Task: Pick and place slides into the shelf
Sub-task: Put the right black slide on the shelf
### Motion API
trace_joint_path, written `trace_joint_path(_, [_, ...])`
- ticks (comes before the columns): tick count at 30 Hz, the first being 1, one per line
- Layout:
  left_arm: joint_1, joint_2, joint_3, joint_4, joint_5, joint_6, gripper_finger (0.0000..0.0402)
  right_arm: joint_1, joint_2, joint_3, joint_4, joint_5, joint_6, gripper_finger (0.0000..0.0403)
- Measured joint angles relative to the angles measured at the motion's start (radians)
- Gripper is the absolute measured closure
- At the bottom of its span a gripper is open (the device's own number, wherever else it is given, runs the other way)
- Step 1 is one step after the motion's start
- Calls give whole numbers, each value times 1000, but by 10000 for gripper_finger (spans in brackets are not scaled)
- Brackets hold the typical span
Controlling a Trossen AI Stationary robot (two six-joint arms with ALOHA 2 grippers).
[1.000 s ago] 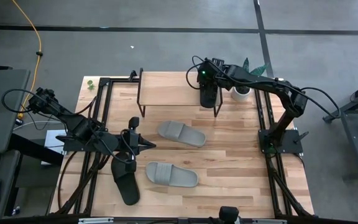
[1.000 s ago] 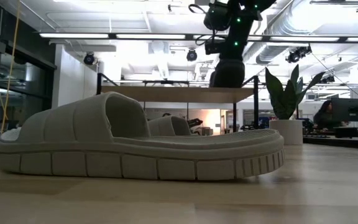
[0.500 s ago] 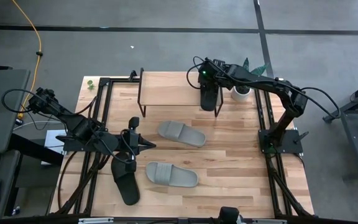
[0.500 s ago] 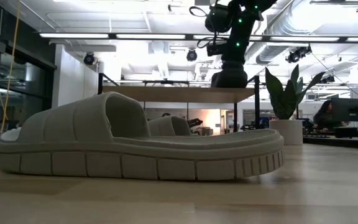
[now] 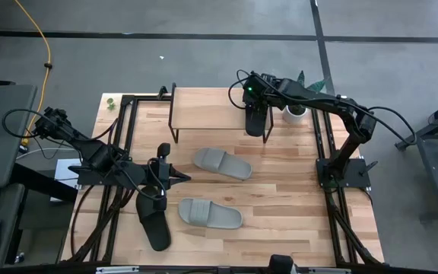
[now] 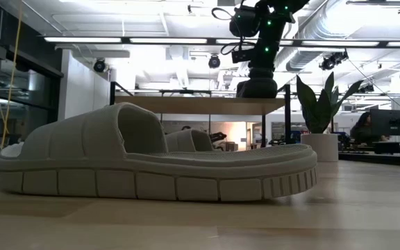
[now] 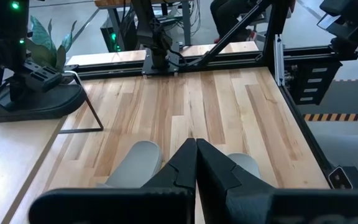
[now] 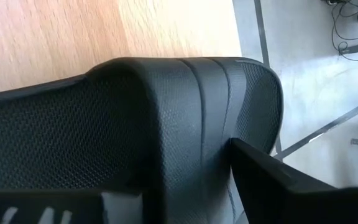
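Right arm is reaching over the shelf [image 5: 207,106], the low light-wood board on thin dark legs at the far side of the table [image 5: 280,190], and the right gripper [image 5: 255,114] sits directly above a black slide [image 5: 255,122] lying on the shelf's right end. From the low view that slide [image 6: 257,89] rests on top of the board with the gripper [image 6: 259,66] just over it, green lights glowing along the arm. The right wrist view is filled with the slide's textured black strap [image 8: 135,124], one dark finger [image 8: 278,180] alongside it; whether the fingers are spread clear or still touching the strap, I cannot tell. Over on the left, the left gripper [image 5: 175,177] hangs above the table's near-left area, fingers pressed together and holding nothing, as the left wrist view confirms [image 7: 196,163]. Beside it the second black slide [image 5: 153,221] lies on the tabletop near the front left. Two light grey slides wait on the table: one [image 5: 221,163] in the middle just in front of the shelf, the other [image 5: 210,214] nearer the front edge. A small potted plant [image 5: 296,110] stands just right of the shelf. No brand marks or readable writing show on any slide.
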Motion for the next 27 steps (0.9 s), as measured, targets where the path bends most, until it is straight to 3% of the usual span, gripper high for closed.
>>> trace_joint_path(12, [0, 0, 0, -4, 0, 0, 401, 70, -5, -1, -13, 70, 11, 232])
trace_joint_path(27, [0, 0, 0, -4, 0, 0, 401, 90, -38, -1, -52, 62, 59, 232])
